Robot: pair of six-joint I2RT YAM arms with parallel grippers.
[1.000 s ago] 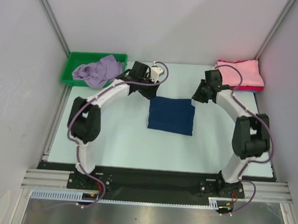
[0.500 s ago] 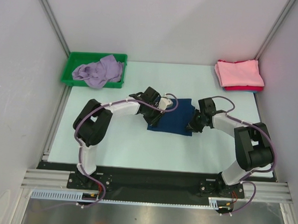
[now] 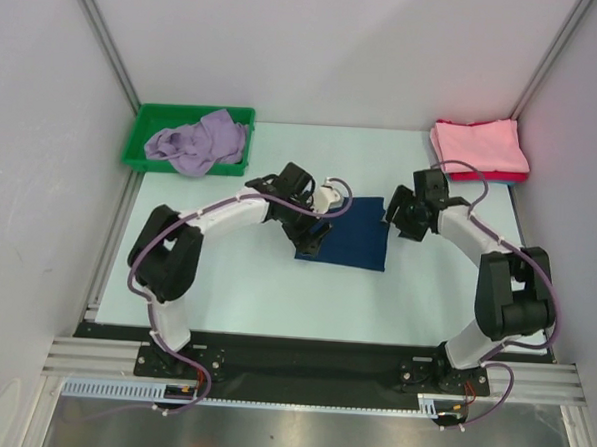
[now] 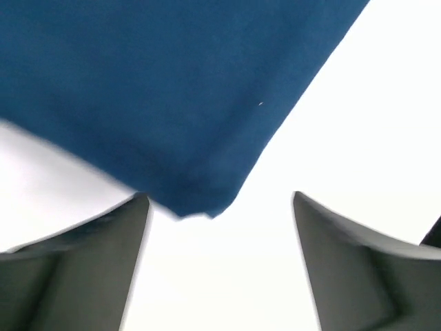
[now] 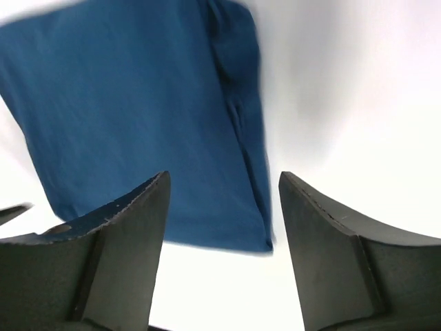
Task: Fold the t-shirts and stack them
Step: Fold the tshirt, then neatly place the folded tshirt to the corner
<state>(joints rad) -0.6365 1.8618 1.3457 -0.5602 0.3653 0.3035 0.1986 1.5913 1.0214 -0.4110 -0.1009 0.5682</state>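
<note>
A navy t-shirt (image 3: pixel 353 236) lies folded into a rectangle at the middle of the table. My left gripper (image 3: pixel 311 244) hovers at its near left corner, open, and the left wrist view shows that corner (image 4: pixel 186 124) just ahead of the empty left gripper (image 4: pixel 219 201). My right gripper (image 3: pixel 397 213) is at the shirt's right edge, also open. In the right wrist view the folded edge (image 5: pixel 241 131) lies ahead of the right gripper (image 5: pixel 222 178), with nothing between the fingers. A lavender t-shirt (image 3: pixel 198 139) lies crumpled in the bin. Pink and red folded t-shirts (image 3: pixel 480 148) are stacked at the back right.
The green bin (image 3: pixel 142 150) stands at the back left corner. White walls with metal posts close in the table on three sides. Both arm bases are bolted to the black rail (image 3: pixel 301 369) at the near edge.
Both arms came down from the back onto the navy shirt, then both grippers opened. The right gripper has since drawn back toward the shirt's far right corner.
</note>
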